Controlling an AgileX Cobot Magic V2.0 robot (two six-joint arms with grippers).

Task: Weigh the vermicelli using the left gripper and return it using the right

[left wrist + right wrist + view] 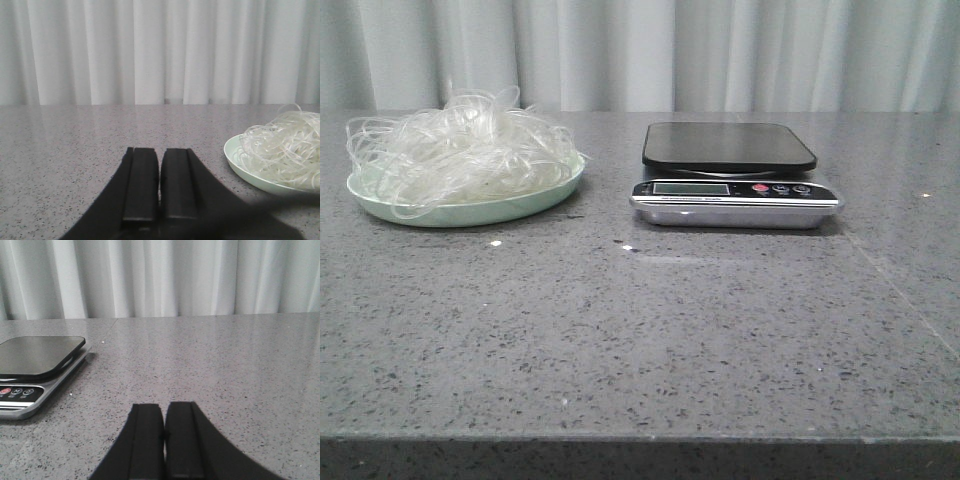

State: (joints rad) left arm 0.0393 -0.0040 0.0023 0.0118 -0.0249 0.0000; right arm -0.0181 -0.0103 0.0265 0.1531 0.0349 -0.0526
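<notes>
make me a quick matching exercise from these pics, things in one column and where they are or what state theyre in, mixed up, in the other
Things
1. vermicelli
2. scale
3. left gripper
4. plate

Descriptions
A. shut, holding nothing, low over the table with the plate off to one side
B. pale green and round, on the left of the table in the front view
C. heaped in a loose whitish tangle on the plate
D. dark platform bare, to the right of the plate in the front view

Pairs: 1-C, 2-D, 3-A, 4-B
</notes>
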